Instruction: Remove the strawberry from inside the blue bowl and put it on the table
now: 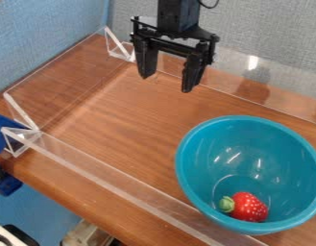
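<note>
A small glossy red strawberry (249,206) with a green leafy top lies inside the blue bowl (206,144), low against its near wall. The bowl is large, teal-blue and shiny, and stands at the right front of the wood-grain table (109,125). My black gripper (169,74) hangs over the far middle of the table, well up and to the left of the bowl. Its two fingers point down and stand wide open with nothing between them.
Low clear acrylic walls (122,187) edge the table along the front and back. Small clear triangular brackets (19,135) stand at the left corner and behind the gripper at the far edge. A blue clamp (4,180) sits at the left front corner.
</note>
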You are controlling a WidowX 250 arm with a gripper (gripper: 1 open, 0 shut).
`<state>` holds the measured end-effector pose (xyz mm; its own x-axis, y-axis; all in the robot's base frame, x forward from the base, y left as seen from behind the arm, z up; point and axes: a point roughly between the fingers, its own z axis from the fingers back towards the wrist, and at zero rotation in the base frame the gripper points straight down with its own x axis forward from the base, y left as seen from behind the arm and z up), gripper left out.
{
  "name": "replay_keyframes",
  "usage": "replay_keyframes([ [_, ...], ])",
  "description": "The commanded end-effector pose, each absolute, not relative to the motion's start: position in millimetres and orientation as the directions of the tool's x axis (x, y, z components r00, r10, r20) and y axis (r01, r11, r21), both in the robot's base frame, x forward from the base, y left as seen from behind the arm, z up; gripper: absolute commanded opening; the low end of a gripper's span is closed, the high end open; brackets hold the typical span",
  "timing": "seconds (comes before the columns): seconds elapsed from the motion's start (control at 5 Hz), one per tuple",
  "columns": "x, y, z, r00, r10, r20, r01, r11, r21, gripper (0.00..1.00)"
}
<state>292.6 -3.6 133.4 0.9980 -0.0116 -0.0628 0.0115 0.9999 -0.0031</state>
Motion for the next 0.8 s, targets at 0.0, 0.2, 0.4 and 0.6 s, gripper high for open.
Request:
replay_keyframes([
  [0.0,291,-6,127.9,0.997,-0.025,-0.078,0.025,1.000,-0.005,1.00],
  [0.2,285,-24,127.5,0.989,-0.124,-0.079,0.123,0.992,-0.016,1.00],
  [0.4,278,-59,130.0,0.961,-0.269,-0.061,0.267,0.963,-0.026,1.00],
  [0.6,275,-97,126.2,0.908,-0.416,-0.057,0.415,0.909,-0.030,1.00],
])
